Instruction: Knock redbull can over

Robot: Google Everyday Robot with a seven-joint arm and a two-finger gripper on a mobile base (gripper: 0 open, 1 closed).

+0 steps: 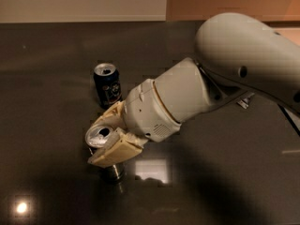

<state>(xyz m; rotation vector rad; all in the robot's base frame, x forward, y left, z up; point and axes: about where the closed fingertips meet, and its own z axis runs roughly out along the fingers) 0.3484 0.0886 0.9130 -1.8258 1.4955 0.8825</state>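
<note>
The redbull can [100, 134], slim with a silver top, stands on the dark table [42, 102] at centre left, its top leaning slightly. Its lower end shows below the finger. My gripper [97, 141] is at the can, one cream finger [115, 150] lying across its front and the other finger [111, 111] behind it, so the jaws are closing on the can's upper part. The white arm [225, 69] reaches in from the upper right.
A shorter, wider dark navy can [107, 84] stands upright just behind the gripper. A small white object [243, 102] lies at the right behind the arm. The table's far edge meets a pale wall [79, 3].
</note>
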